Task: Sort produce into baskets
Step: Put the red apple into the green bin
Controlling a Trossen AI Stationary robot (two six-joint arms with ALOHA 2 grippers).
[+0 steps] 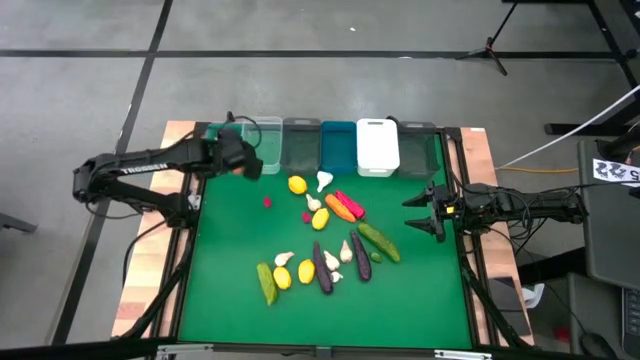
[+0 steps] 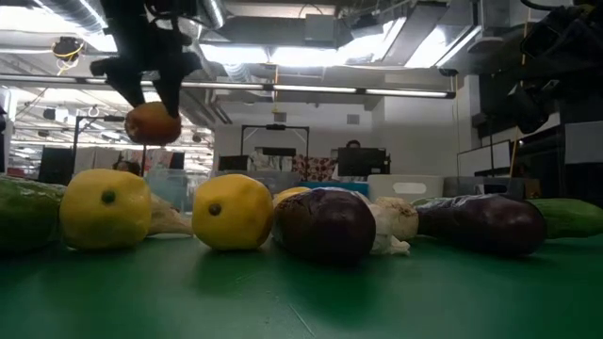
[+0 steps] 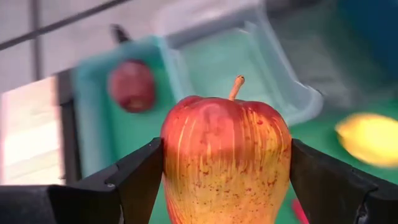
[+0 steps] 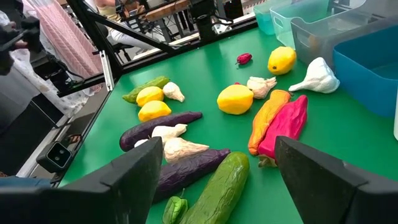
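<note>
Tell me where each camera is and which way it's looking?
High view: above the table, looking straight down; both arms show, the left gripper by the baskets, the right gripper at the table's right edge.
Low view: at table-top height, looking level past lemons; the left gripper hangs above holding the apple.
Left wrist view: on the left arm, facing the clear basket; its fingers clamp the apple.
Right wrist view: on the right arm, facing the produce; its open fingers show.
Shared: the apple, in low and left wrist views.

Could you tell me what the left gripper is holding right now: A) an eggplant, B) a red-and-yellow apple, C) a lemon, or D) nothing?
B: the left wrist view shows the left gripper closed on a red-and-yellow apple by the clear basket.
</note>
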